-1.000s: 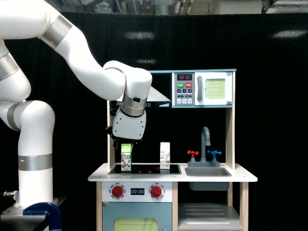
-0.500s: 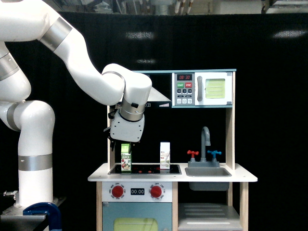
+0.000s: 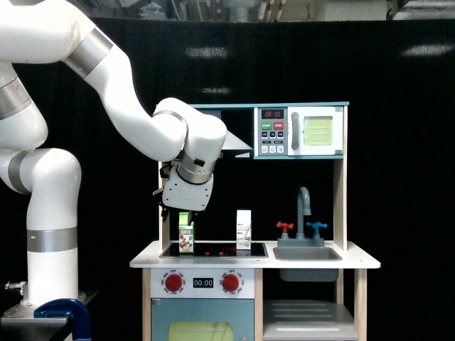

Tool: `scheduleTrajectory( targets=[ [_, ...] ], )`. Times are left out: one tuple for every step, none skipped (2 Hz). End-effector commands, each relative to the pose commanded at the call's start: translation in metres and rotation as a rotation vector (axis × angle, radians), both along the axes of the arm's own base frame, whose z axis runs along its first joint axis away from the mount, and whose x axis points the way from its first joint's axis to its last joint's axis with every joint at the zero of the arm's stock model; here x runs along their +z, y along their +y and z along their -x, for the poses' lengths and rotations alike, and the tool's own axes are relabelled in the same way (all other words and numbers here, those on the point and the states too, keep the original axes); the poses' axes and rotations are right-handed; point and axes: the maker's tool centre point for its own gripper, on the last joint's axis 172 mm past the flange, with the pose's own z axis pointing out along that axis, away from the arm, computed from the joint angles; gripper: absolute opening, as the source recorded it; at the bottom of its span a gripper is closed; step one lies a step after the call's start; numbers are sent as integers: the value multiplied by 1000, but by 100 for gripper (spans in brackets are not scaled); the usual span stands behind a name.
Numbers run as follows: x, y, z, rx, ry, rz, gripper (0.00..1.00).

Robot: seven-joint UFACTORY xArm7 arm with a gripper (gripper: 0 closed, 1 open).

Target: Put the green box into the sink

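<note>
the gripper (image 3: 184,210) hangs from a smooth white wrist housing directly above the green box (image 3: 186,233), and its dark fingers show below that housing, spread wide open near the carton top, though whether they touch it cannot be told. the green box stands upright on the black stovetop (image 3: 213,249) at its end toward the exterior view's left; white lettering on its front is too small to read surely, with a dark picture low down. a white carton (image 3: 244,229) of like shape stands on the same stovetop toward the exterior view's right, its print illegible. further that way lies the sink (image 3: 307,253), a grey rectangular basin in the white counter (image 3: 146,260), with a curved grey faucet (image 3: 304,206) and red and blue handles. above is a toy microwave (image 3: 299,131) showing red digits and green and red buttons. below the counter, two red knobs flank a "00:00" panel (image 3: 202,283). the glossy arm runs out of frame at top left.
</note>
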Motion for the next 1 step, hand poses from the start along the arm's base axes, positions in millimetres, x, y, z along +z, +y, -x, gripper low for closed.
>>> scheduleTrajectory(
  targets=[
    [-13, 17, -6, 0, 0, 0, 100]
  ],
)
